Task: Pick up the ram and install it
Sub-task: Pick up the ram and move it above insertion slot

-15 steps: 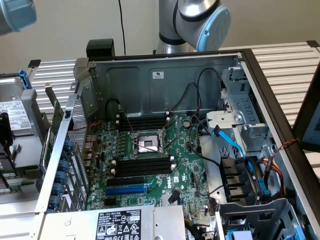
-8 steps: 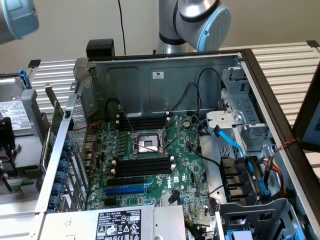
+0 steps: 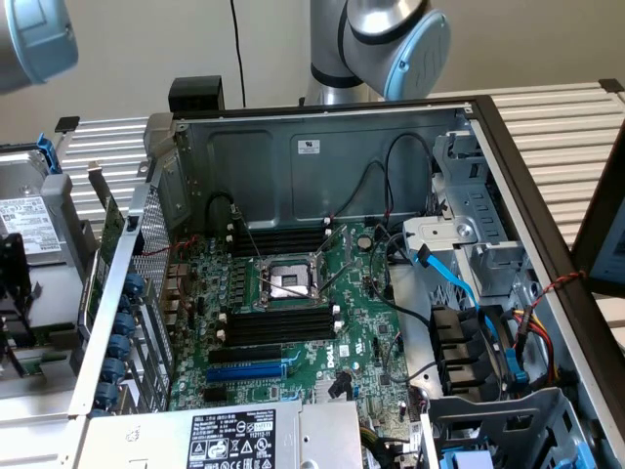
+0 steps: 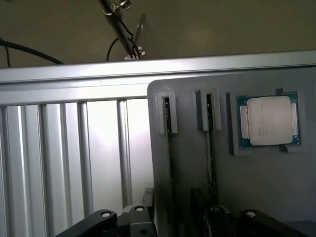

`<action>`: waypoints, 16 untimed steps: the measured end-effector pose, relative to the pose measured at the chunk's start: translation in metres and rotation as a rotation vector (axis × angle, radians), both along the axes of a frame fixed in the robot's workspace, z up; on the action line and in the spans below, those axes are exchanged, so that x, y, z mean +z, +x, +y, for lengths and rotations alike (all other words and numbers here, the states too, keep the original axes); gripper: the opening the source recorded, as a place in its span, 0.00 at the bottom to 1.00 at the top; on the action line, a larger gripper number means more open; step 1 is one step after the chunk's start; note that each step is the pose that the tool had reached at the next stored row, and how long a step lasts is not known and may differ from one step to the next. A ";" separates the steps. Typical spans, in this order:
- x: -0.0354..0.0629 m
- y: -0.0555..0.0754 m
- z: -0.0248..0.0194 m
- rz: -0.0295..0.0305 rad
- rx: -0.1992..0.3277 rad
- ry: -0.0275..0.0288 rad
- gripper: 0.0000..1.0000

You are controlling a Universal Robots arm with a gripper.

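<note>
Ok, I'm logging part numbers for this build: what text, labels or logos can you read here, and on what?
Nothing reads as words.
White sticker on the case's back wall: too small.
Black label on the silver box, exterior view: white print, blurred.
White label on the grey unit at the exterior view's left: blurred.
Processor in the grey tray: faint marks, unreadable.

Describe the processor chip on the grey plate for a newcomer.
Start at the grey plate beside the ribbed aluminium table. The processor chip sits in its square recess. Unlike the two narrow slots next to it, it is square, silver-lidded, green-edged.
</note>
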State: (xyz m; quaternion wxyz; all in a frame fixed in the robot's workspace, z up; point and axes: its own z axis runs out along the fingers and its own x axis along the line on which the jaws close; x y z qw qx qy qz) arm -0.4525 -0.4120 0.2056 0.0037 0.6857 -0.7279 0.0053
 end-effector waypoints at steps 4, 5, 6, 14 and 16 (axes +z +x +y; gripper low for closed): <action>-0.0013 0.000 0.0000 -0.0002 0.024 0.0010 0.42; -0.0019 0.000 0.0000 -0.0002 0.026 0.0009 0.42; -0.0025 0.000 0.0000 0.0000 0.026 0.0009 0.42; -0.0054 0.000 -0.0001 -0.0009 0.026 0.0011 0.27; -0.0055 0.000 -0.0006 -0.0014 0.026 0.0010 0.22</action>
